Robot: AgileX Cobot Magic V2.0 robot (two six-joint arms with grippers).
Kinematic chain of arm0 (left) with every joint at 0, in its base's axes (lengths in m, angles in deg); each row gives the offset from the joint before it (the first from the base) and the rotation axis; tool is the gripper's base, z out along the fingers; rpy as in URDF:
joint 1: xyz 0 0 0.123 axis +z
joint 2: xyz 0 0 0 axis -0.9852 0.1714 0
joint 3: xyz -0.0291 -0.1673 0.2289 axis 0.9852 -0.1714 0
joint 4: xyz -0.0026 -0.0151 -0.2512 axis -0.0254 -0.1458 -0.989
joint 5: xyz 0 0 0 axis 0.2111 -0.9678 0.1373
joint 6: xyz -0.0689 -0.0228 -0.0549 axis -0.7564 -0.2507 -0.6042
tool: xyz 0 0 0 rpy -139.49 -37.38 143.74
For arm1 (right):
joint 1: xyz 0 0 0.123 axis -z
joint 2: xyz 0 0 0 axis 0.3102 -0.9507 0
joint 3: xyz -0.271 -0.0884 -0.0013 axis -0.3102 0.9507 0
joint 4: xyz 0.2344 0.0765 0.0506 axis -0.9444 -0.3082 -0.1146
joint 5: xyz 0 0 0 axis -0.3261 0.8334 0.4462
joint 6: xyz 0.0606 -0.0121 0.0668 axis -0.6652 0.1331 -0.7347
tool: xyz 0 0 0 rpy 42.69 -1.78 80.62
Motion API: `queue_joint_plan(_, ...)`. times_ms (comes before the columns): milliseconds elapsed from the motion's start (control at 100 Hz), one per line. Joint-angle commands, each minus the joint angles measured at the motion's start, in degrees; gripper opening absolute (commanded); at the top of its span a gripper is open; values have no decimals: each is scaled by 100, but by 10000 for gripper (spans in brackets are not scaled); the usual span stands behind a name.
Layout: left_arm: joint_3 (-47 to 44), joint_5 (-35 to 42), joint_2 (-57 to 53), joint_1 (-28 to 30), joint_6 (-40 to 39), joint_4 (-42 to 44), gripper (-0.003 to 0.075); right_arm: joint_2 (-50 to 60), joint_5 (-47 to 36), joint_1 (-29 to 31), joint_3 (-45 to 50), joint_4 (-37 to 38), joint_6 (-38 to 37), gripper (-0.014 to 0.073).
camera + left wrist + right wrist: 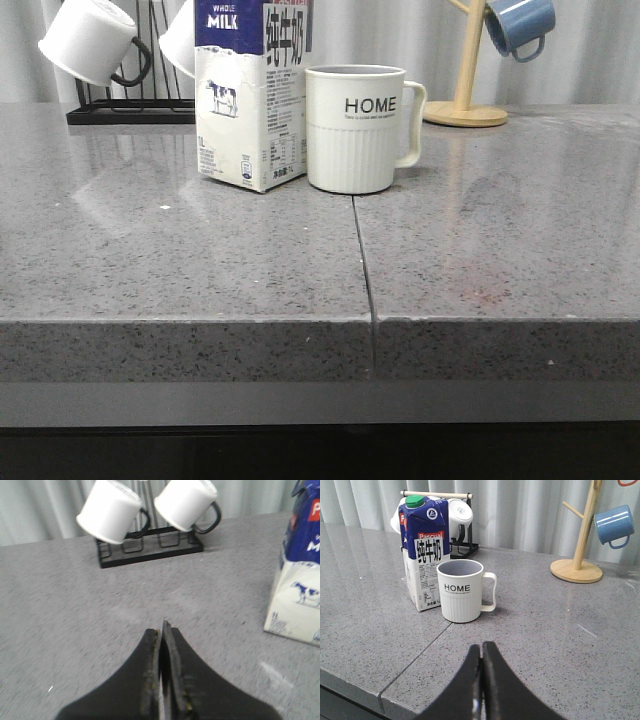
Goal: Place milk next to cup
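The milk carton (250, 95) stands upright on the grey counter, white with a blue top and a cow picture. It touches or nearly touches the left side of the cream "HOME" cup (355, 128), whose handle points right. Both also show in the right wrist view: the milk (424, 552) and the cup (461, 591). The milk's edge shows in the left wrist view (300, 580). My left gripper (162, 625) is shut and empty, above bare counter to the left of the milk. My right gripper (481, 645) is shut and empty, in front of the cup. Neither arm shows in the front view.
A black rack (130, 108) holds white mugs with black handles (92, 40) at the back left. A wooden mug tree (465, 100) with a blue mug (520, 25) stands at the back right. A seam (362, 260) runs through the counter (500, 260) towards its front edge.
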Motion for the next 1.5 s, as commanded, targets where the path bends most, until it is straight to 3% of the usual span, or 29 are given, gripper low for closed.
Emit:
queue_joint_plan(0,-131,198,-516,159,-90,19,-21,-61,-423,9,-161,41,15,-36)
queue_joint_plan(380,-1173,-151,-2301,626,-101,-5,-20,-61,-423,9,-161,41,15,-36)
queue_joint_plan(840,-1842,-141,-3423,628,-101,188,-20,-61,-423,9,-161,41,15,-36)
queue_joint_plan(970,-2323,383,-3682,638,-62,160,-21,-61,-423,9,-161,41,15,-36)
queue_joint_plan(1050,-2647,479,-3935,691,322,-247,-20,-61,-423,9,-161,41,15,-36)
queue_joint_plan(1170,-3061,479,-4429,774,1635,-1432,-20,-61,-423,9,-161,41,15,-36)
queue_joint_plan(1310,-3500,739,-4869,901,1629,-1451,-20,-66,-431,9,-161,41,15,-36)
queue_joint_plan(1350,-3478,448,-4867,890,1621,-1451,-20,-59,-415,9,-161,41,15,-36)
queue_joint_plan(1490,-3490,479,-4879,890,1621,-1451,-20,-59,-427,9,-161,41,15,-36)
